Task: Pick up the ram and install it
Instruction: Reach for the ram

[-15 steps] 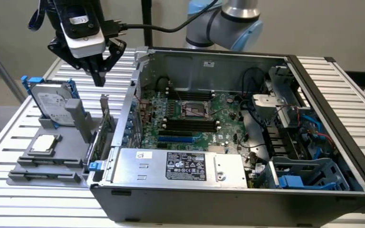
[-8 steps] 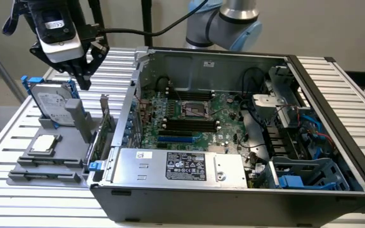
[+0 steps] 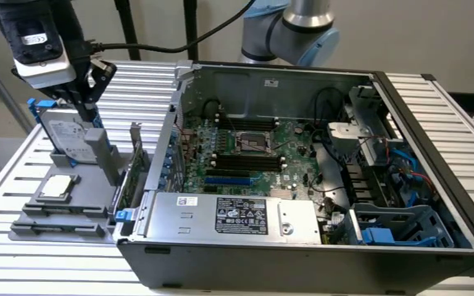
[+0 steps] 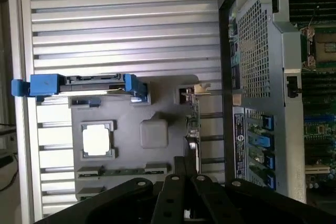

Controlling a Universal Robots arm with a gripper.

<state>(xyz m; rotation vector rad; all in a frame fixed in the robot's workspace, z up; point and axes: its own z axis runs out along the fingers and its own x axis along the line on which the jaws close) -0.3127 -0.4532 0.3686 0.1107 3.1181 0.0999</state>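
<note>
The ram point(image 4: 125, 171) is a thin green strip standing on edge between two grey clips of the grey fixture tray point(image 4: 157, 98). My gripper point(image 4: 180, 165) hangs over the tray's edge beside the ram holder, fingers shut together with nothing between them. In the exterior view the gripper point(image 3: 84, 112) hovers high above the tray point(image 3: 81, 179) at that view's left, just over an upright hard drive point(image 3: 68, 135). The open computer case point(image 3: 303, 246) lies to that view's right, its motherboard point(image 3: 258, 151) showing long black memory slots point(image 3: 241, 161).
The tray also carries a square processor point(image 4: 97, 141) and an expansion card with a metal bracket point(image 4: 192, 119) standing next to the case wall. A silver power supply point(image 3: 229, 216) and blue drive cage point(image 3: 394, 231) sit inside the case. Ribbed metal table point(image 4: 126, 24) surrounds everything.
</note>
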